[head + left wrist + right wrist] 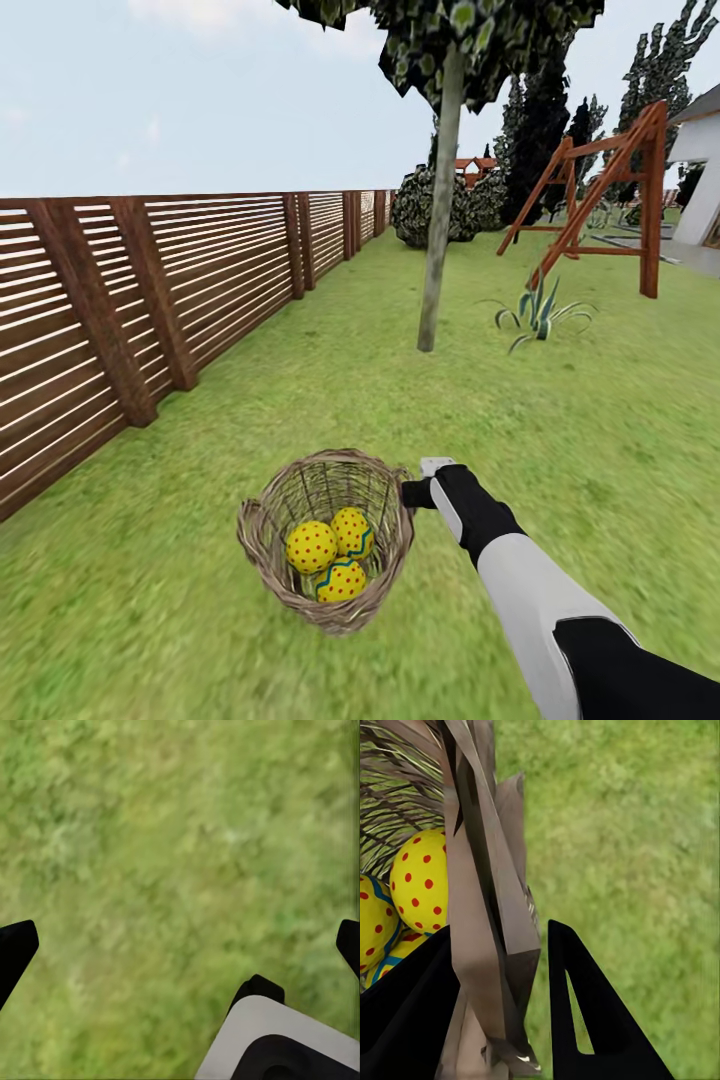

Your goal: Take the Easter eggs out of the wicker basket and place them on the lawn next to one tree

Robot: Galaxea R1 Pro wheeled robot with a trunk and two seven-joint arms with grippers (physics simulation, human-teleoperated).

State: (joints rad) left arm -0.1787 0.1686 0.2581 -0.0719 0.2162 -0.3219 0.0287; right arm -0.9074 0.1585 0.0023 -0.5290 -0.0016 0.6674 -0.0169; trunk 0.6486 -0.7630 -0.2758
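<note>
Right wrist view: the wicker basket (484,907) rim is clamped between the right pincer (499,1020) fingers, the three Easter eggs (421,879) lying just inside it, probably so all can be carried to the tree (440,200) beyond the pincer.

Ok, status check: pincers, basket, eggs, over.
Right pincer astride the wicker basket rim. Left pincer open over bare lawn. Three Easter eggs in basket. Tree ahead, path unobstructed.
</note>
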